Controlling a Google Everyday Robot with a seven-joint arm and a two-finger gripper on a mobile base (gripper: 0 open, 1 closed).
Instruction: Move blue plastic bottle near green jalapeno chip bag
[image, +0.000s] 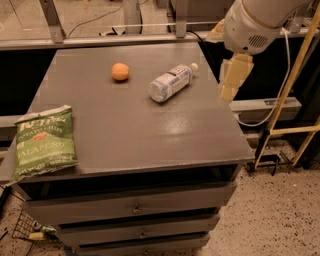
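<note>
The blue plastic bottle (171, 82) lies on its side at the back right of the grey cabinet top (135, 125), with its white cap pointing back right. The green jalapeno chip bag (44, 142) lies flat at the front left corner, slightly over the edge. My gripper (226, 94) hangs from the white arm (255, 22) over the cabinet's right edge, to the right of the bottle and above the surface. It is apart from the bottle and holds nothing that I can see.
A small orange fruit (120, 71) sits left of the bottle. Drawers (135, 207) front the cabinet. Yellow bars (295, 90) and a cable stand at the right over a speckled floor. A rail (100, 40) runs behind the cabinet.
</note>
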